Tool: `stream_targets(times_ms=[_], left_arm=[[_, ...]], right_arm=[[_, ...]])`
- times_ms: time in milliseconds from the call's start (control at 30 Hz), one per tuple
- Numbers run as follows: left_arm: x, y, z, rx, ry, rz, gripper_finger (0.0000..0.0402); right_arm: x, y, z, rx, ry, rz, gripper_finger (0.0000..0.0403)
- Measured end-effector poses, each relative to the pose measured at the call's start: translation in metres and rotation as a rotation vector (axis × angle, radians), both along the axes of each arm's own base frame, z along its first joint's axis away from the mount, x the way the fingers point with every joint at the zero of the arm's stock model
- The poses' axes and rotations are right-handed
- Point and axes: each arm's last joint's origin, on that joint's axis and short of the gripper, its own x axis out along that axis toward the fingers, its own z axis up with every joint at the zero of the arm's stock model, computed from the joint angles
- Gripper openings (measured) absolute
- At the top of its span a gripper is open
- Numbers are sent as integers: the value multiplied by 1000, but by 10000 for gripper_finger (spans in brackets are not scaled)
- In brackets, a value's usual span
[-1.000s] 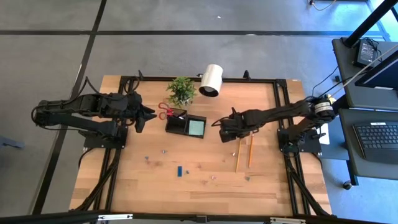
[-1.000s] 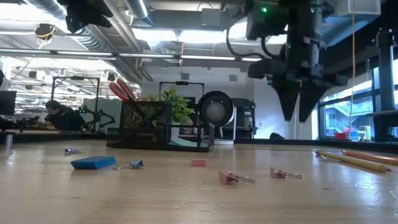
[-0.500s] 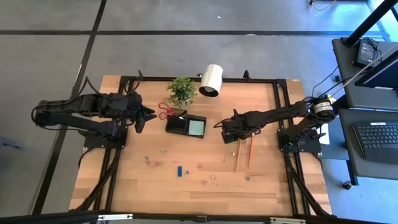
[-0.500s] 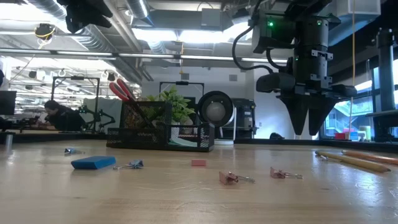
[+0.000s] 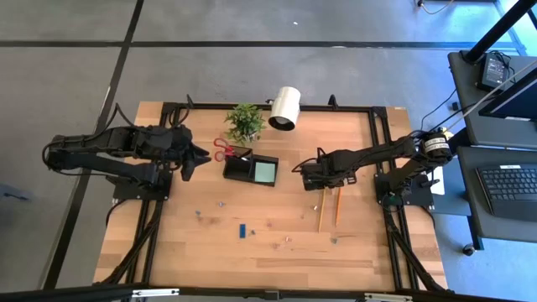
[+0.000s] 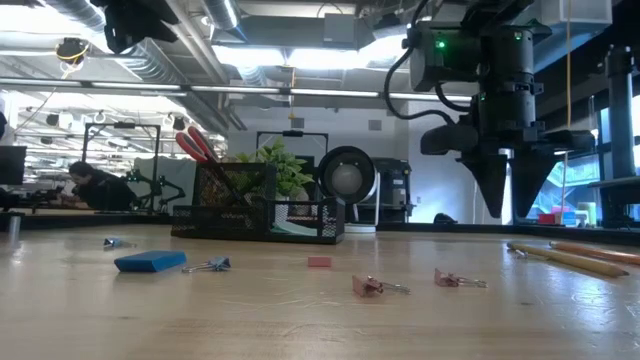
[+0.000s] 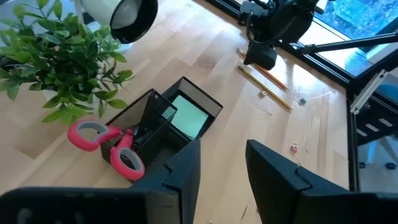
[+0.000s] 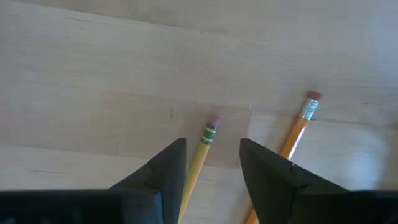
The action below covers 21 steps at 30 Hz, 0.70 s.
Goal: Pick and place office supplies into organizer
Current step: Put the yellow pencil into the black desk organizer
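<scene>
My right hand (image 8: 212, 163) has moved away from the organizer (image 5: 250, 169) and now hangs, fingers spread and empty, over the pencils' (image 8: 205, 149) eraser ends on the tabletop (image 5: 268, 235).

No text, label or number can be read anywhere.

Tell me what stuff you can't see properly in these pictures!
- Pencils: right wrist view, tips cut off by the picture's edge and the right claw.
- Scissors: left wrist view, blades hidden inside the black mesh organizer.
- Small clips: high view, too tiny to tell what kind.
- Person: low view, far off, partly hidden by a desk.
</scene>
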Motion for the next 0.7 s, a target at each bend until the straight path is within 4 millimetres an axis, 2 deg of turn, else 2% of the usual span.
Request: stream_targets(times_ms=[433,700], left_arm=[[0,0,0,1,1,-3,123],[0,0,0,13,7,-11,123]], right_arm=[[1,0,0,0,-9,-76,154],[5,0,-14,-3,35,-76,154]])
